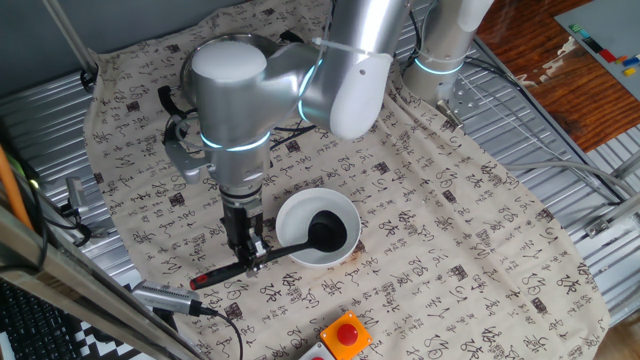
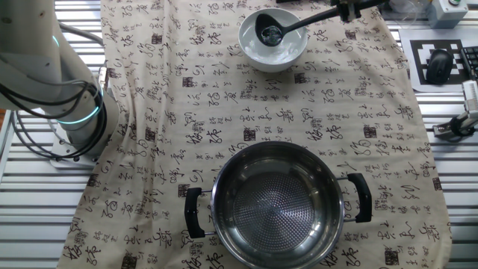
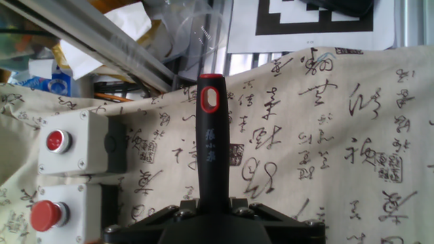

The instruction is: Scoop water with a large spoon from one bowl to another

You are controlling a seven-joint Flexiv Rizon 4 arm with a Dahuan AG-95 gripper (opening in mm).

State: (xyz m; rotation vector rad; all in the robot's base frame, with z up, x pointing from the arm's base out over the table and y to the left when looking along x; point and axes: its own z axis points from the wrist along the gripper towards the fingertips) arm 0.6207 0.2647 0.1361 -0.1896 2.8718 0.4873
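Your claw (image 1: 250,252) is clenched on the long thin handle of the black ladle with the deep round cup (image 1: 283,248), gripping it partway along. The claw points down at a slant at the worktop (image 1: 450,240), which is draped in a beige cloth printed with black calligraphy (image 1: 430,230).

From the claw, the handle runs out in two directions. On one side it reaches over the rim of the plain round glossy white bowl (image 1: 300,212), and the ladle's cup sits down inside that bowl, just beside the claw. On the other side the handle ends in a red tip lying low over the cloth; the hand view shows this tip as a red-edged hanging hole beyond the fingers (image 3: 271,215). The other fixed view shows what looks like a little clear water in the white bowl, though the glare makes that hard to judge.

The round shiny steel bowl with two black side handles (image 2: 278,205) stands well apart from the claw, across the cloth, past the white bowl.

Near the claw, off to the side of the ladle's handle, sit two grey boxes, each with a red push button (image 3: 46,215).
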